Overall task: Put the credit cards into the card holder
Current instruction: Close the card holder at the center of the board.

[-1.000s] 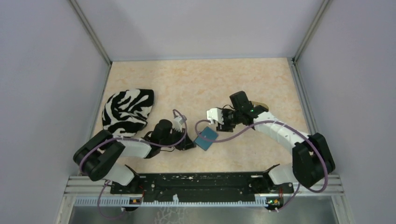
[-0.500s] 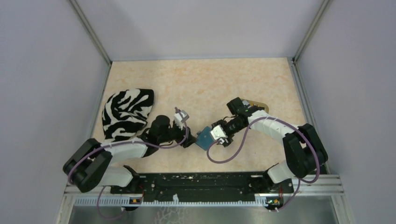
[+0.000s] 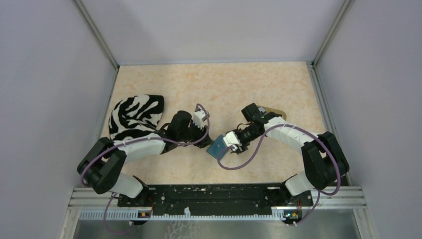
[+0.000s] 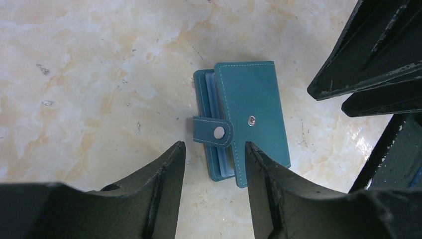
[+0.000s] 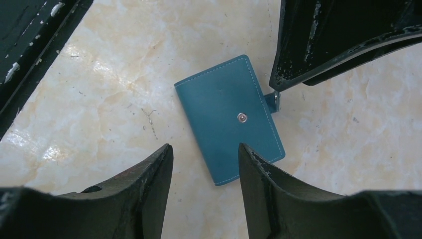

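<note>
While one second ago the right gripper [image 3: 230, 144] was lifted away over the table, it has now come down and hovers low at the right side of the small flat teal-blue folding card holder [image 3: 219, 148]. Already half a second ago it was there, and it has hardly shifted since. The left gripper [image 3: 205, 140] was before at the near left of the holder. Now its wrist has swung farther from the bases and it hangs over the holder's far left edge.

The card holder itself lies flat on the beige marble-patterned table top [image 3: 209, 89], at almost the same spot as before, between the two grippers.

From the left wrist camera, the card holder [image 4: 249, 114] is closed, but its little snap tab [image 4: 213, 132] is loose and not pressed on the stud of the cover. Pale blue sleeves show along the open edge; whether cards sit in them I cannot tell. The left gripper [image 4: 214, 169] has its jaws apart and grasps nothing; one end of the holder shows in the gap.

From the right wrist camera, the right gripper [image 5: 204, 164] is also spread and empty, with a corner of the card holder [image 5: 229, 117] in its gap.

At the left, the black-and-white zebra-striped cloth [image 3: 135, 118] lies unchanged.
</note>
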You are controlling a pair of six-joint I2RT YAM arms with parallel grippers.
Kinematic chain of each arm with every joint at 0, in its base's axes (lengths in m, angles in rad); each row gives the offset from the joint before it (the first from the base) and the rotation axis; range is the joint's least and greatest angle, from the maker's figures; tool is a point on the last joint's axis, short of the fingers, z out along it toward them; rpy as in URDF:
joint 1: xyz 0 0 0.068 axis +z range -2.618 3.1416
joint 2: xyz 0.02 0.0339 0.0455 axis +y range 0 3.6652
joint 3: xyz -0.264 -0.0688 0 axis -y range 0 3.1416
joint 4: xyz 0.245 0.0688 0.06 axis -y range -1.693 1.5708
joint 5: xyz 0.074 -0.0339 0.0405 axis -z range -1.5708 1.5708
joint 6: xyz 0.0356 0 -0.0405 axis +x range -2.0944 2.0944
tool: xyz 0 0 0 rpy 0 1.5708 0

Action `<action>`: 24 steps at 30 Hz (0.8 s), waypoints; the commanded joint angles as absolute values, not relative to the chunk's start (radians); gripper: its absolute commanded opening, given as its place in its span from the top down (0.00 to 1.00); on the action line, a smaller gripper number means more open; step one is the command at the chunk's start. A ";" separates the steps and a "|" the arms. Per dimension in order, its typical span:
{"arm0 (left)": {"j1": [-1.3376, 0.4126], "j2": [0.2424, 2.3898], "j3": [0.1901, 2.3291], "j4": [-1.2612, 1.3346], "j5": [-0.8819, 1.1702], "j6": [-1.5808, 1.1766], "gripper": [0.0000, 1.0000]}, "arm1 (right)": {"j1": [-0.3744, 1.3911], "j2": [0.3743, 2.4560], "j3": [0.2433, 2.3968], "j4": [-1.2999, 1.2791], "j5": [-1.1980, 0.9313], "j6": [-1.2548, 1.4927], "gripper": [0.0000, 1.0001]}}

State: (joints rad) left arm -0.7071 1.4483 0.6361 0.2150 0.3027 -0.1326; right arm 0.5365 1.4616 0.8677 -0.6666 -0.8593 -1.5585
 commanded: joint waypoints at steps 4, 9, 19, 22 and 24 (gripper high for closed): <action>-0.712 1.495 0.719 0.127 0.323 -0.115 0.47 | 0.541 1.468 0.913 -0.680 -0.891 -1.543 0.50; -0.712 1.526 0.745 0.109 0.338 -0.110 0.50 | 0.541 1.472 0.918 -0.682 -0.891 -1.536 0.51; -0.712 1.560 0.767 0.104 0.371 -0.110 0.60 | 0.541 1.489 0.928 -0.695 -0.888 -1.536 0.53; -0.712 1.576 0.782 0.098 0.380 -0.107 0.67 | 0.541 1.490 0.931 -0.698 -0.887 -1.536 0.54; -0.712 1.586 0.792 0.090 0.382 -0.106 0.76 | 0.541 1.491 0.932 -0.699 -0.885 -1.536 0.55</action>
